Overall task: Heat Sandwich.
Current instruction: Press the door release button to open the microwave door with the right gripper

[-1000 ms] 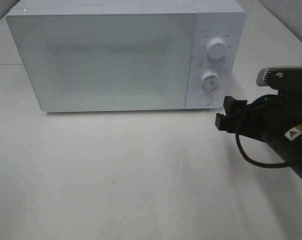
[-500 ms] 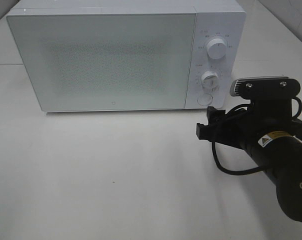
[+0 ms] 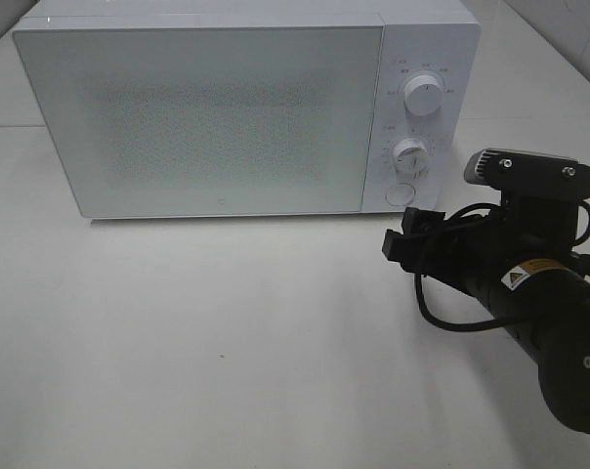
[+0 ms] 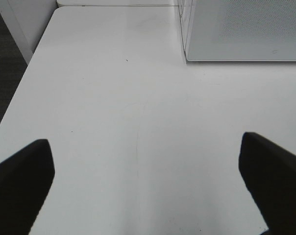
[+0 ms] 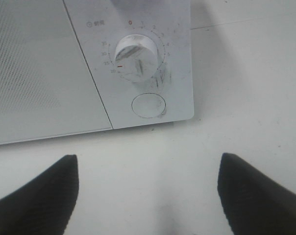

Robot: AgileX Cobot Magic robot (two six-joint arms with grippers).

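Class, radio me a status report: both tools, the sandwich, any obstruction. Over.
Left tool open, empty. Right tool open, facing microwave button. Sandwich not visible; microwave door shut.

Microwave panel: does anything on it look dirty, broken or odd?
Yes. The lower dial is smeared with dark grey scuffs that spread onto the white panel beside it, like rubbed-off marks. The door looks shut and straight.
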